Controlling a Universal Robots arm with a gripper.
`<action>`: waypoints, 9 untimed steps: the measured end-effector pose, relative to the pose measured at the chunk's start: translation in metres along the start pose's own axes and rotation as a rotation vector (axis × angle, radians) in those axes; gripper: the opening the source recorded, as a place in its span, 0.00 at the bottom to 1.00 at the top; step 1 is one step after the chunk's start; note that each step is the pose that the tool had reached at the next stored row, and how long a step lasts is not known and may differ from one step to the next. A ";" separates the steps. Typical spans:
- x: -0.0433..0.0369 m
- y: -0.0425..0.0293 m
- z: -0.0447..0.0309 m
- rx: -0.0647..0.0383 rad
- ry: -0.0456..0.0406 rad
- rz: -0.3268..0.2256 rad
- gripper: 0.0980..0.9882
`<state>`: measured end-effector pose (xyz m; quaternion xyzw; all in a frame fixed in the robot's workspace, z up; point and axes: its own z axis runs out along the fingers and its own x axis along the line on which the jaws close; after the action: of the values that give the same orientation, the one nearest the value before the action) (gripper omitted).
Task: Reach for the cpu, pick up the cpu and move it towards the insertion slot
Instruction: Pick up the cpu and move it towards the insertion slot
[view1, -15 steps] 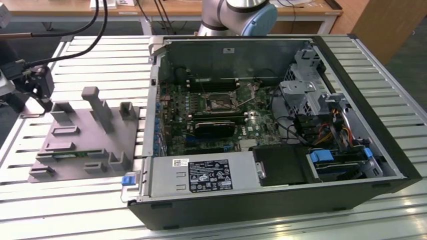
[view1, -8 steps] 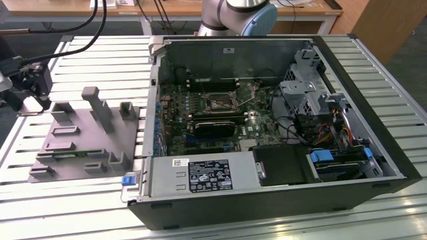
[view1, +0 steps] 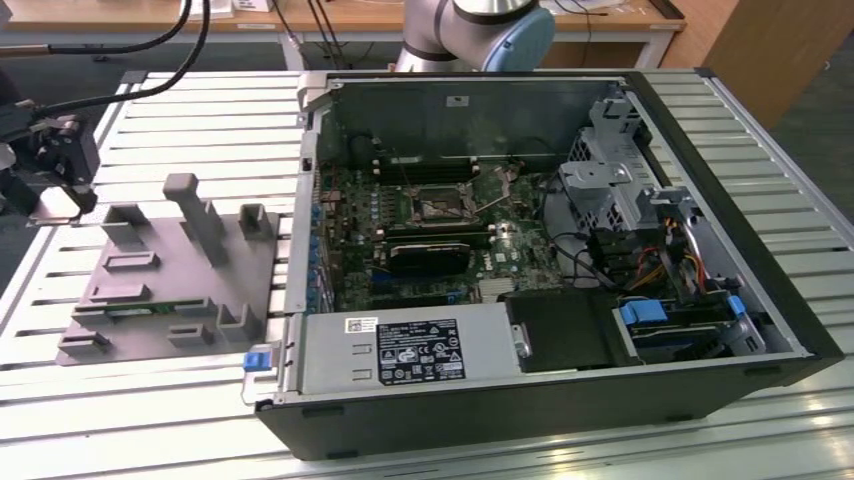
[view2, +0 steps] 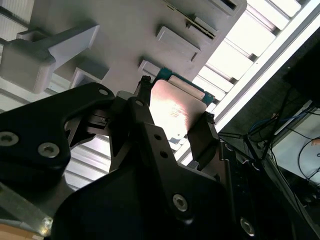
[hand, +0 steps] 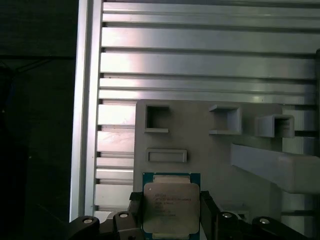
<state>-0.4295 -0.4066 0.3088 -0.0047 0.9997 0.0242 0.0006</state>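
1. cpu (hand: 171, 205): I have it pinched by two opposite edges, its silvery top facing the first wrist view and its green rim showing around the plate.
2. My gripper (hand: 170, 212) is closed only as far as the chip's width, one black finger (view2: 201, 134) pressing each side (nothing else is in my grasp).
3. In the second wrist view the cpu (view2: 175, 107) shows as a pale plate between my fingertips, with the grey fixture (view2: 125, 30) behind it.
4. In the exterior view my gripper (view1: 54, 195) hangs at the exterior view's left, over the slatted table (view1: 174, 130), beside the far corner of the grey fixture (view1: 160, 275).
5. The insertion slot (view1: 437, 203) lies on the board inside the open computer case (view1: 747, 250), well apart from my hand.
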 end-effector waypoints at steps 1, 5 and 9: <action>0.0000 0.0001 -0.0015 0.000 -0.0001 0.000 0.50; 0.0000 0.0003 -0.0069 0.000 0.0000 0.000 0.50; 0.0000 0.0006 -0.0126 0.000 0.0000 0.000 0.50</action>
<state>-0.4295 -0.4066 0.3215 -0.0048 0.9997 0.0242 0.0006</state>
